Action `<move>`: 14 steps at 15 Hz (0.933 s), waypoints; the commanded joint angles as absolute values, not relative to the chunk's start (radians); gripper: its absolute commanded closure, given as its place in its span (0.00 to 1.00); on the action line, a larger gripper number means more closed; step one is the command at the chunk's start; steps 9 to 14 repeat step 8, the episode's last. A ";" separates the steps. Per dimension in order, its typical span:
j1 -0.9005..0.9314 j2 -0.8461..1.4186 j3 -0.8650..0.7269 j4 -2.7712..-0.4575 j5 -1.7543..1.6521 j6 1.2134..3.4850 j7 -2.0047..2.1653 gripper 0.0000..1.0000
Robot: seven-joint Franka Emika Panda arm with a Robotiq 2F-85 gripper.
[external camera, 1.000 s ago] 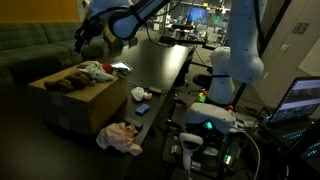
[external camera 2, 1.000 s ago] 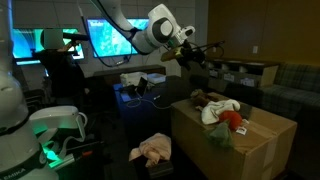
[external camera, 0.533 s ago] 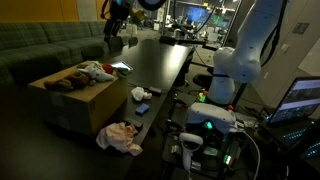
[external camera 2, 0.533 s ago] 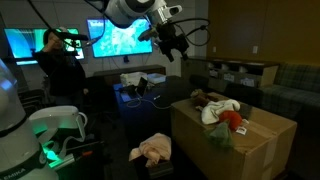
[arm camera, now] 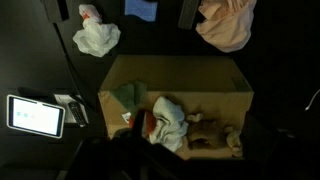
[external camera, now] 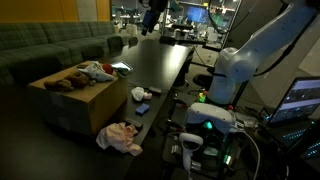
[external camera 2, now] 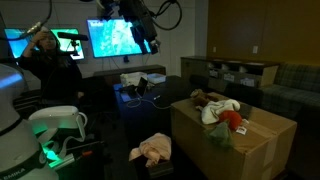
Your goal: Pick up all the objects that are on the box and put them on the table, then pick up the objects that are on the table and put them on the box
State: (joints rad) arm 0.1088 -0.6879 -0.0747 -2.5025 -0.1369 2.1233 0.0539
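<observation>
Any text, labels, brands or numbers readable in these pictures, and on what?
No text can be read anywhere.
The wall screen: a picture only, blurred.
The lit tablet: glowing, too blurred to read.
The cardboard box: no print visible.

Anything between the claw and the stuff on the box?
Nothing visible. The claw hangs open, high above the box. The wrist view looks down on the white cloth and plush toy on its top, with nothing in between.
</observation>
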 commanded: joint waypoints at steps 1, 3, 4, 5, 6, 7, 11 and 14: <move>0.008 -0.912 -0.141 -2.627 -0.121 2.077 -0.062 0.00; -0.052 -1.001 -0.217 -2.673 -0.134 2.083 -0.140 0.00; -0.084 -1.042 -0.262 -2.702 -0.141 2.100 -0.184 0.00; -0.061 -0.931 -0.193 -2.632 -0.117 2.074 -0.128 0.00; -0.085 -0.968 -0.229 -2.653 -0.120 2.075 -0.165 0.00; -0.099 -0.998 -0.251 -2.670 -0.121 2.074 -0.186 0.00; -0.103 -1.018 -0.261 -2.682 -0.121 2.075 -0.194 0.00; -0.103 -1.018 -0.261 -2.682 -0.121 2.075 -0.194 0.00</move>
